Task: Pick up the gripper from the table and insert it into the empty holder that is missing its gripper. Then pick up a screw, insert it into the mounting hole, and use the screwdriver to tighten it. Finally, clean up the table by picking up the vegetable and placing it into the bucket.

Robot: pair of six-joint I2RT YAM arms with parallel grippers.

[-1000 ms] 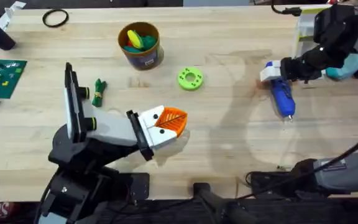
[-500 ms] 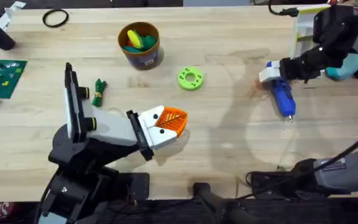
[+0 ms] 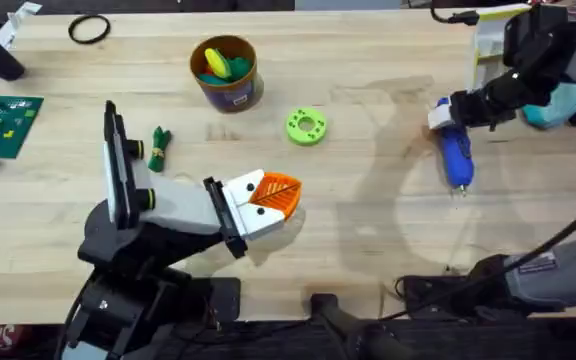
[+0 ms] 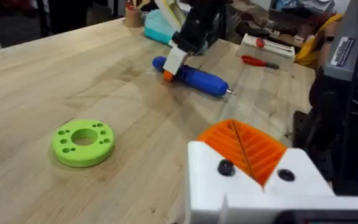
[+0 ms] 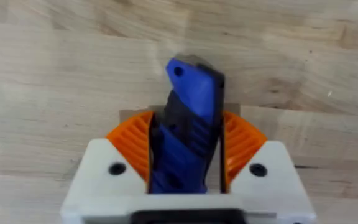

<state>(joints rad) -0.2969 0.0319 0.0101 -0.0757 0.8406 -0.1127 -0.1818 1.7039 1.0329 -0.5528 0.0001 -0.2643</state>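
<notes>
Over the near tabletop [image 3: 348, 250], the left hand [image 3: 273, 200] is held up, its white holder [image 4: 253, 180] carrying an orange gripper [image 4: 244, 146] beside the mounting holes, seemingly posed steady for screwing; whether its fingers are spread I cannot tell; the left wrist view alone shows those two dark holes up close; farther off, the vegetable [image 3: 159, 146] lies left and the bucket [image 3: 226, 72] stands beyond it, cleanup not yet done; at far right, the right hand [image 5: 185, 149] pinches the blue screwdriver [image 3: 455, 152], orange pads [image 5: 238, 140] flanking its body, a grip confirmed by the right wrist view.
</notes>
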